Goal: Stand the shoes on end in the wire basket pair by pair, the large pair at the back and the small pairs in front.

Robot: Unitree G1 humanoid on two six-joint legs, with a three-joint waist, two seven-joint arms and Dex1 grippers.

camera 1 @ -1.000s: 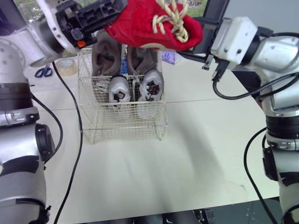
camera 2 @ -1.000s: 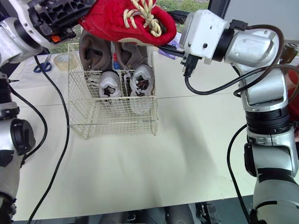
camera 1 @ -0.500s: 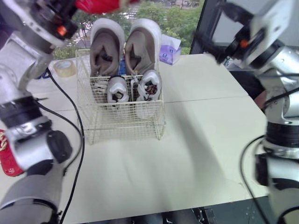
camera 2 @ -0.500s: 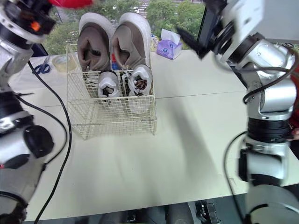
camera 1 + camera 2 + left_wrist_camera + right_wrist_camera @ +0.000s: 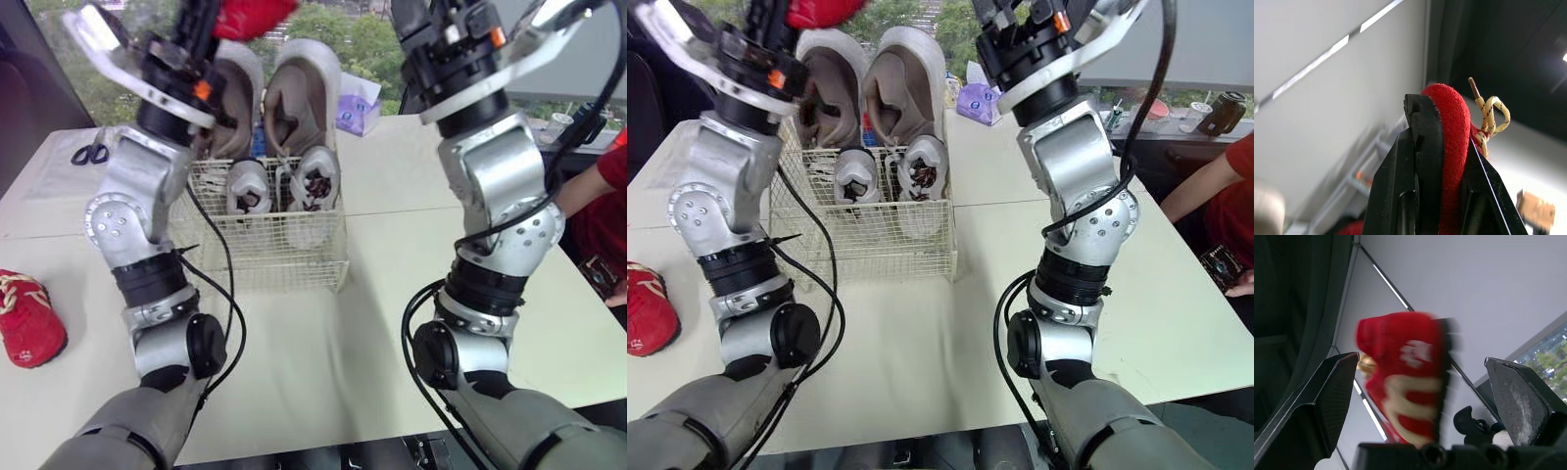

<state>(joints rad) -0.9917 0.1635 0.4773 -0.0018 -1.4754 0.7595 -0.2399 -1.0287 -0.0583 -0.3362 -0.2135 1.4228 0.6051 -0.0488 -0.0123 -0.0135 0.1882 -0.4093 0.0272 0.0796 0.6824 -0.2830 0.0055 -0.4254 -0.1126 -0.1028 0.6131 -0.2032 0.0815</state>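
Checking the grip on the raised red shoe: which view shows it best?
The left wrist view: the left gripper is shut on the red shoe at its edge, its lace alongside. The eye views catch part of it at their upper edge. The right wrist view shows its side, beyond the open right gripper.

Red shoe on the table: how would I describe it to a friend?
From the wire basket mid-table, look far to the robot's left. The red shoe lies alone on the tabletop, cream laces showing; its mate is up high in the left gripper.
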